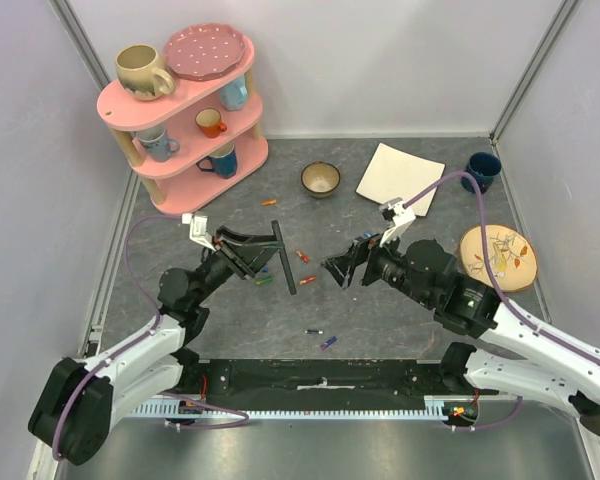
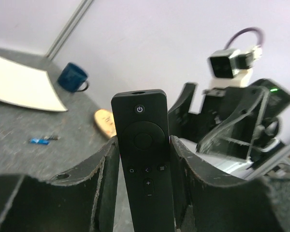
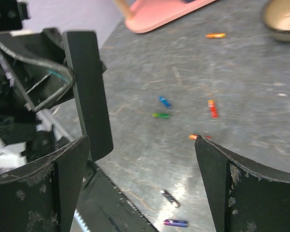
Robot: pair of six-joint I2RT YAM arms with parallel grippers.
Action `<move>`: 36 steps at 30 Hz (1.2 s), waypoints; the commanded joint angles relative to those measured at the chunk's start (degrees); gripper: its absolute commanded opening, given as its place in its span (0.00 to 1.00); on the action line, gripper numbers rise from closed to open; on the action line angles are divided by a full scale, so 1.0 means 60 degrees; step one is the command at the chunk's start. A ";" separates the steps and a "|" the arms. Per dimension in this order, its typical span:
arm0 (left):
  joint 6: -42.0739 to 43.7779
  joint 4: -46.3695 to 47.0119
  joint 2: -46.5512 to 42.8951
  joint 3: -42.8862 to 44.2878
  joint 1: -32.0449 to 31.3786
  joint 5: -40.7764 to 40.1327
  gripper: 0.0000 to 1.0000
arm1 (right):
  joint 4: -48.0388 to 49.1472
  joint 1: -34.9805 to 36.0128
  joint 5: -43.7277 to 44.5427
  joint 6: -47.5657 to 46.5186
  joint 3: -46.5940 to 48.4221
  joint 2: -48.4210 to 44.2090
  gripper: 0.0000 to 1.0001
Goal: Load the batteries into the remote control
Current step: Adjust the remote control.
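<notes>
The left gripper point(image 2: 145, 145) is pinching the remote control point(image 2: 145, 164): in the left wrist view its two fingers point(image 2: 104, 169) press against the long edges of the remote's lower half. The button face is turned toward that camera and the power button sits at the upper end. In the top view the left gripper point(image 1: 248, 252) sits left of centre, with the remote control point(image 1: 284, 258) showing as a dark bar at its tip, off the table point(image 1: 380, 320). The right gripper point(image 1: 342, 268) faces it from just right of centre, spread wide and holding nothing, with a gap between the two. In the right wrist view the remote's plain back point(image 3: 89, 92) stands at the upper left, its lower end just above the frame-left finger point(image 3: 63, 169) of the right gripper point(image 3: 141, 142); contact there cannot be told. The batteries lie loose on the table: blue point(image 3: 164, 101), green point(image 3: 161, 115) and red point(image 3: 212, 108) near mid-frame, an orange-red one point(image 3: 199, 137) by the frame-right fingertip, an orange one point(image 3: 215, 35) at the top, and a dark one point(image 3: 170, 197) and a purple one point(image 3: 176, 223) at the bottom. In the top view, a small bowl point(image 1: 321, 179), a pale flat sheet point(image 1: 400, 177) and a pink shelf point(image 1: 180, 110) sit in the upper half.
</notes>
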 commanded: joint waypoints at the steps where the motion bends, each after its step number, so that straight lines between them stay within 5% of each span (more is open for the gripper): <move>1: -0.2053 0.4154 0.0662 -0.0370 0.0576 0.1102 0.02 | 0.2418 -0.0212 -0.2835 0.0459 -0.0581 0.0255 0.98; 7: -0.3446 0.5975 0.1748 -0.0503 0.0914 0.1834 0.02 | 0.4500 -0.0198 -0.3863 0.0882 -0.1651 0.0373 0.98; 36: -0.3491 0.5961 0.1340 -0.0034 0.0914 0.2114 0.02 | 0.8545 -0.0212 -0.5609 0.2363 -0.2472 0.3537 0.84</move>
